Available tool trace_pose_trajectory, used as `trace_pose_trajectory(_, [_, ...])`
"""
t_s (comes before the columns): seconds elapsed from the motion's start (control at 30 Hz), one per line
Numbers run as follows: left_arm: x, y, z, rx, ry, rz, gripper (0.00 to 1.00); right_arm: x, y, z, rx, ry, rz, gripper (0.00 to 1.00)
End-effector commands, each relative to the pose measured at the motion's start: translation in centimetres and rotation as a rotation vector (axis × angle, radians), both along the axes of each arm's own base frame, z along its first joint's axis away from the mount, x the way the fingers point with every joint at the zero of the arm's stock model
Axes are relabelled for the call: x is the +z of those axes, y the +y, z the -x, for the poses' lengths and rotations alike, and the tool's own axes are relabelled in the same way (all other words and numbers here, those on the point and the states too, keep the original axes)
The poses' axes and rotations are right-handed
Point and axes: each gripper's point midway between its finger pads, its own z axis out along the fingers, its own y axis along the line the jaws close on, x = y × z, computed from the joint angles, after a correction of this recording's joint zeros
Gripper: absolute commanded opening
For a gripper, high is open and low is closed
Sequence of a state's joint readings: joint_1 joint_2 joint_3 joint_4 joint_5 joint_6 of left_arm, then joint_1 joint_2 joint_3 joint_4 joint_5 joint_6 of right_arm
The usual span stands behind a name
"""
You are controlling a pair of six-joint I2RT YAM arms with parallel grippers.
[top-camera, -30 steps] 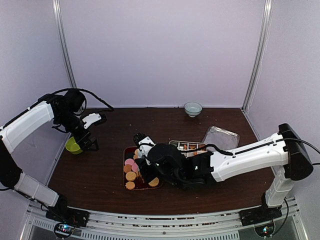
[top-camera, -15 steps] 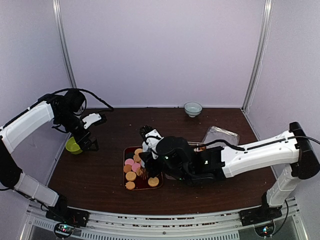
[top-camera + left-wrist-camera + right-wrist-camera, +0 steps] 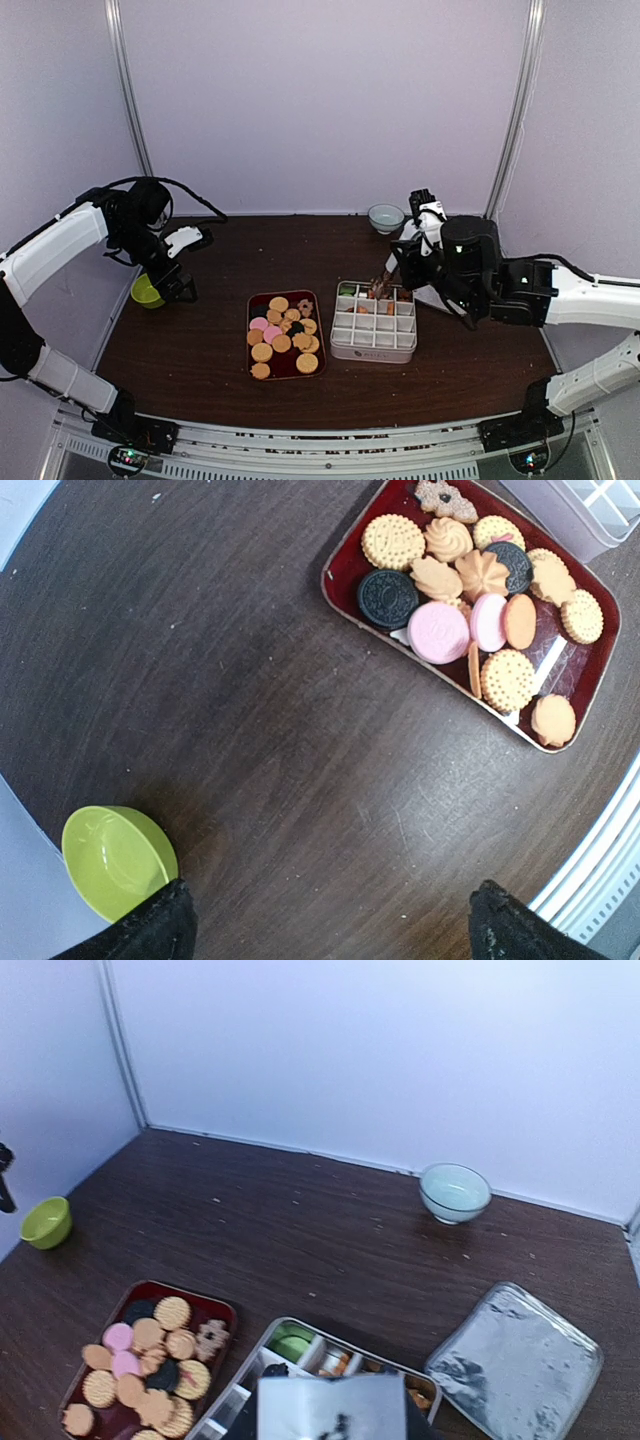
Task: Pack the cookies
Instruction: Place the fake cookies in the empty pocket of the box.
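Note:
The cookies (image 3: 282, 334) lie heaped on a red tray (image 3: 252, 352), mostly round golden ones with some pink and dark. The left wrist view shows the same cookies (image 3: 470, 600) at its upper right. A white compartment box (image 3: 372, 352) stands right of the tray, with a few cookies in its back row (image 3: 292, 1342). My right gripper (image 3: 396, 268) hovers over the box's far edge, shut on metal tongs (image 3: 380, 288) that show as a silver plate (image 3: 335, 1412) between its fingers. My left gripper (image 3: 330, 935) stands open above bare table beside a green bowl (image 3: 115, 860).
A pale blue bowl (image 3: 386, 216) sits at the back wall. A clear lid (image 3: 440, 272) lies behind and right of the box, and shows again as the lid (image 3: 515, 1365) in the right wrist view. The green bowl (image 3: 147, 292) is near the table's left edge.
My right arm has swung from over the red tray to the right, and now hangs over the back of the box, uncovering the tray. The left arm has not moved.

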State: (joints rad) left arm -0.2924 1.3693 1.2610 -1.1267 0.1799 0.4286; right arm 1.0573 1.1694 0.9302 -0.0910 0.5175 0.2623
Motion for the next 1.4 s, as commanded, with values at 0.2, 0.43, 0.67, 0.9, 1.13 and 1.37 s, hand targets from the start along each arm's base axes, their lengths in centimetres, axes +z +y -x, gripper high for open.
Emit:
trace_pose_trajectory(0.2, [0.5,-0.2,-0.4,0.000,-0.016,0.020,0.98,-3.8,-6.8,-0.4,-0.152,0.027,0.151,0.00])
trace_pose_trajectory(0.43, [0.5,-0.2,-0.1,0.001,-0.014,0.024,0.98,-3.9,-5.7,-0.7,-0.124,0.028,0.145,0.00])
trace_pose_trajectory(0.67, [0.3,-0.2,0.0,-0.002,-0.010,0.023,0.98,-3.9,-4.4,-1.2,-0.097,0.025,0.146,0.00])
trace_pose_trajectory(0.9, [0.1,-0.1,0.0,-0.004,-0.010,0.022,0.98,-4.2,-3.8,-1.5,-0.082,0.029,0.169,0.07])
trace_pose_trajectory(1.13, [0.1,-0.1,0.1,-0.003,-0.007,0.023,0.98,-3.1,-3.9,-1.2,-0.071,0.012,0.132,0.22])
trace_pose_trajectory(1.37, [0.3,-0.3,0.0,-0.004,-0.009,0.030,0.98,-1.7,-4.0,-1.0,-0.064,-0.005,0.108,0.24])
